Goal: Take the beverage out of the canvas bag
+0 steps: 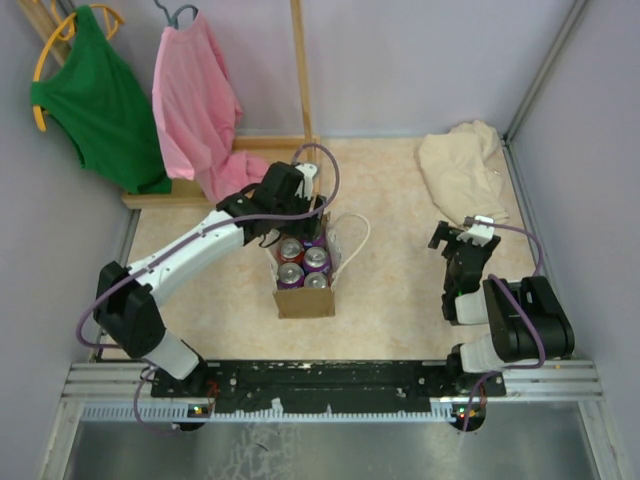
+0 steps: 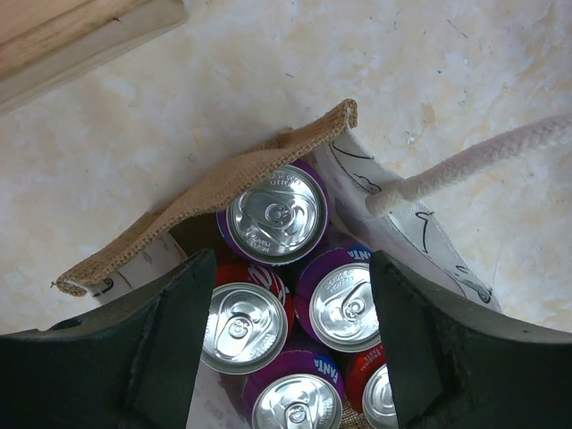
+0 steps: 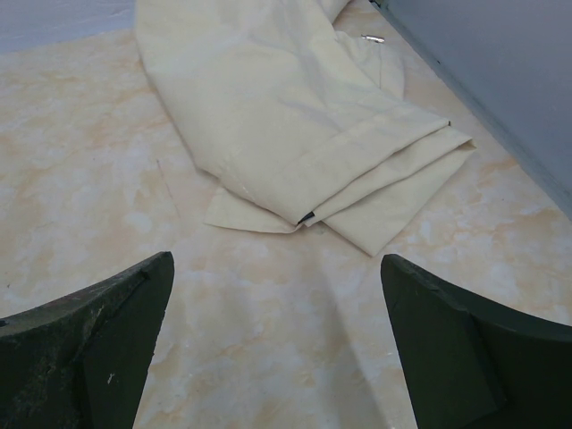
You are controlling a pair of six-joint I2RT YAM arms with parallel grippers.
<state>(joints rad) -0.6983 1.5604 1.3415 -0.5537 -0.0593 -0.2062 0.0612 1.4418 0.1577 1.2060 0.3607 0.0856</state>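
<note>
The brown canvas bag (image 1: pixel 305 300) stands upright mid-table with its white loop handles (image 2: pixel 483 156) fallen outward. Inside it stand several beverage cans, purple (image 2: pixel 275 213) and red (image 2: pixel 241 326), tops up. My left gripper (image 2: pixel 290 335) hovers open over the far half of the bag (image 2: pixel 223 188). Its fingers (image 2: pixel 179 331) stand either side of a red can and a purple can (image 2: pixel 347 304) and grip nothing. In the top view the left gripper (image 1: pixel 298 212) covers the bag's far end. My right gripper (image 1: pixel 462 240) rests open over bare table at the right.
A cream cloth (image 1: pixel 462 170) lies crumpled at the back right, just ahead of the right gripper (image 3: pixel 277 349). A green shirt (image 1: pixel 100 100) and a pink shirt (image 1: pixel 195 110) hang on a wooden rack (image 1: pixel 298 70) at the back left. Walls close in both sides.
</note>
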